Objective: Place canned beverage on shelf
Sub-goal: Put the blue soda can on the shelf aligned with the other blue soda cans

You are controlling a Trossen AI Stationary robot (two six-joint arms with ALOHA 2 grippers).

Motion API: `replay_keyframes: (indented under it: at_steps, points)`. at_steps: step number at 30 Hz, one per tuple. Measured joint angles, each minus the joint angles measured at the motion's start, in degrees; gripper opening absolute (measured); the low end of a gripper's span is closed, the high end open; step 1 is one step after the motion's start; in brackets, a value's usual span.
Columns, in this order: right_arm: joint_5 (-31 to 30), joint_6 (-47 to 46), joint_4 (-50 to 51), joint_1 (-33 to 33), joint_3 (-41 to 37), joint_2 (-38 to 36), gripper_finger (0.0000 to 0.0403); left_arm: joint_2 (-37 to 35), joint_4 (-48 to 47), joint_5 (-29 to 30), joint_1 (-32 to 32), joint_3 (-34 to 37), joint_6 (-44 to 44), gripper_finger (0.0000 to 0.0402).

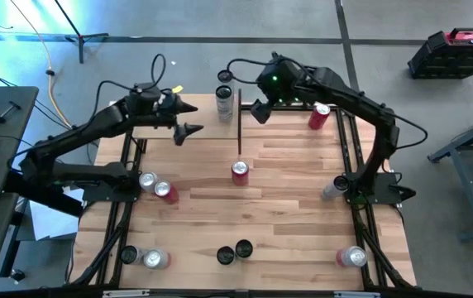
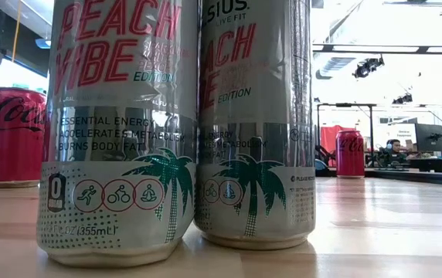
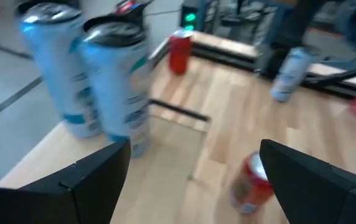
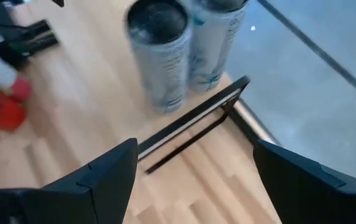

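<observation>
Silver cans [image 4: 165,50] just ahead of open right claw [image 4: 193,171].

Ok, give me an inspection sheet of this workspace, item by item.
Surface: butcher-block wooden tabletop, bare planks between scattered cans.
Job's things: two tall pale cans standing together at the far edge; a red can upright mid-table; a thin black metal post running between them. The shelf board itself cannot be made out.
Clutter: more cans at the left edge, the right edge and along the near edge.
Grippers: left pincer open, beside the tall cans, holding nothing; right pincer open, on their other side, holding nothing.
Cables: a yellow cable on the floor at far left.
Surroundings: grey floor; black crate at far right.
</observation>
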State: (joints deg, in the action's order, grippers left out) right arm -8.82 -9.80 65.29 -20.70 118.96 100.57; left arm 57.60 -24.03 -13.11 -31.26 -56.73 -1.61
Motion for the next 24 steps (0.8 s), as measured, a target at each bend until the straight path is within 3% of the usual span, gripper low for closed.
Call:
replay_keyframes:
  at_steps: [6, 16, 20, 24]
  points:
    - [-0.5, -8.7, 6.8, 4.6, 0.0, -1.9, 0.0305, -4.2, -1.4, -1.9, 5.1, 0.0, 0.0, 0.0349]
    - [-7.7, -27.4, 25.2, 15.0, -0.4, -2.7, 0.0305, -7.6, -6.6, -1.6, 12.3, 0.0, 0.0, 0.0349]
    - [-7.8, -34.5, 24.7, 18.5, -5.5, -6.1, 0.0305, -8.3, -7.1, -1.6, 14.0, 0.0, 0.1, 0.0349]
    - [-7.5, -42.6, 24.9, 21.1, -17.5, -13.5, 0.0305, -8.8, -8.2, -1.1, 15.1, 0.0, 1.2, 0.0349]
